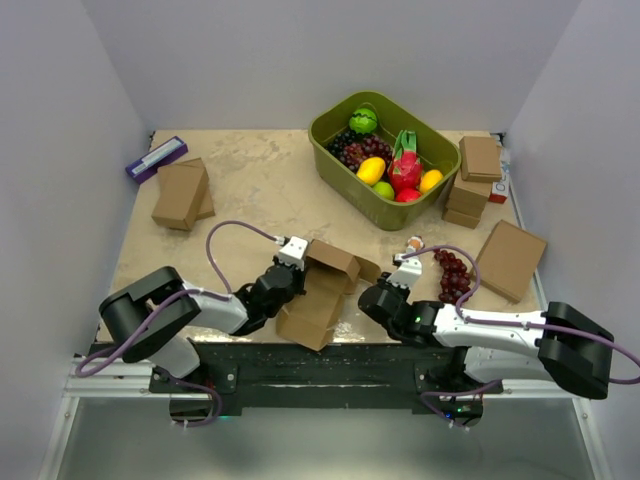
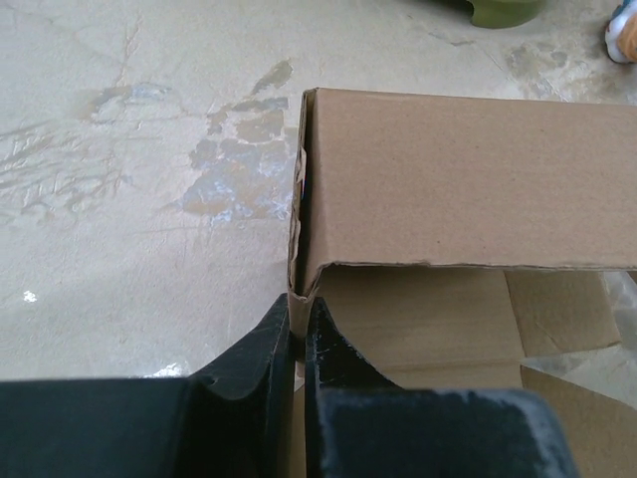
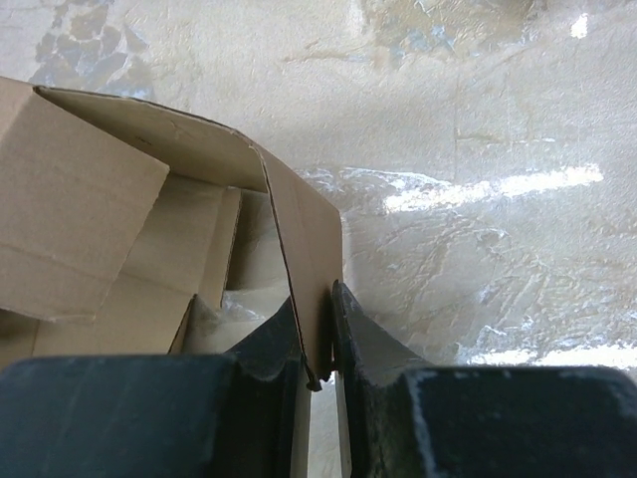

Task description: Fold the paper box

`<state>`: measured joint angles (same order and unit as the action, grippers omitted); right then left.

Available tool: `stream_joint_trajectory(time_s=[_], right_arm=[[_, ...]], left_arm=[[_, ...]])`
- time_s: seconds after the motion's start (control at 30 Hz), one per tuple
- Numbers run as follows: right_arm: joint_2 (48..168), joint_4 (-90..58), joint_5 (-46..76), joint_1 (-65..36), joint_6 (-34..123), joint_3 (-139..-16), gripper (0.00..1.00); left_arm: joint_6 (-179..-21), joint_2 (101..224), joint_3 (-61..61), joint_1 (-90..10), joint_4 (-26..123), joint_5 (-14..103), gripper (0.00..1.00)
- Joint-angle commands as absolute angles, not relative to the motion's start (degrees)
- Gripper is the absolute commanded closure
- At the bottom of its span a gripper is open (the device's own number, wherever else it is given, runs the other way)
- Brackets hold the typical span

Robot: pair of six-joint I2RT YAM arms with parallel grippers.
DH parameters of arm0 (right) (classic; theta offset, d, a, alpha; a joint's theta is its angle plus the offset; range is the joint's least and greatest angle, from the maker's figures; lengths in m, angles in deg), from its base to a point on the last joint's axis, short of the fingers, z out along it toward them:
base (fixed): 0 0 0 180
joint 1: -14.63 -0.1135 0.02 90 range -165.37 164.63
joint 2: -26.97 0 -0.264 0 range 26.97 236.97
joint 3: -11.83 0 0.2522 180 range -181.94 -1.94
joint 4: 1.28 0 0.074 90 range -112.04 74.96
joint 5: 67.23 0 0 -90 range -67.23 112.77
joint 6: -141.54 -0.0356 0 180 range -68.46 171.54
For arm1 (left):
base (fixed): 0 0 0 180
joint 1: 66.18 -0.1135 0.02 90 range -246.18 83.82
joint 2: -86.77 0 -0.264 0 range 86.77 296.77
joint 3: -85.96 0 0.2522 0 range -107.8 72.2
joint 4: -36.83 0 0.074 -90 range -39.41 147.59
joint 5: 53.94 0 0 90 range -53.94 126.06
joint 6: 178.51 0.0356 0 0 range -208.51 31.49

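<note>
The paper box [image 1: 320, 290] is a half-folded brown cardboard piece near the table's front edge, between my two arms. My left gripper [image 1: 285, 272] is shut on its left wall; in the left wrist view the black fingers [image 2: 269, 349] pinch the corner of the folded wall [image 2: 458, 179]. My right gripper [image 1: 378, 292] is shut on the right side flap; in the right wrist view the flap [image 3: 309, 239] stands upright between the fingers [image 3: 363, 339]. The box's inner panels [image 3: 80, 219] lie to the left of that flap.
A green basket [image 1: 334, 142] of toy fruit stands at the back. Purple grapes [image 1: 453, 275] lie by the right arm. Stacked brown boxes [image 1: 475, 180] and a larger flat brown box [image 1: 510, 258] sit at the right, two more boxes [image 1: 182, 194] and a purple item [image 1: 155, 158] at the back left.
</note>
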<state>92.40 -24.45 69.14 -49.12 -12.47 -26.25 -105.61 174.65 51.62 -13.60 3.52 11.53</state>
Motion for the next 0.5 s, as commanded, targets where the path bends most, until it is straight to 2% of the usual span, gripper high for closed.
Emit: stream_joint_trajectory(time_s=[0.0,0.17,0.47], right_arm=[[91.6,-23.4,71.6,-49.5,-14.6,-26.8,0.86],[91.7,-23.0,71.6,-49.4,-14.8,-26.7,0.86],[90.2,-23.9,72.1,-49.5,-16.0,-25.8,0.86]], left_arm=[[-107.8,175.5,49.4,-12.7,3.1,4.3,0.99],[-107.7,177.2,46.3,-9.9,7.7,-4.7,0.99],[-109.3,179.7,44.7,-8.9,12.1,-10.2,1.00]])
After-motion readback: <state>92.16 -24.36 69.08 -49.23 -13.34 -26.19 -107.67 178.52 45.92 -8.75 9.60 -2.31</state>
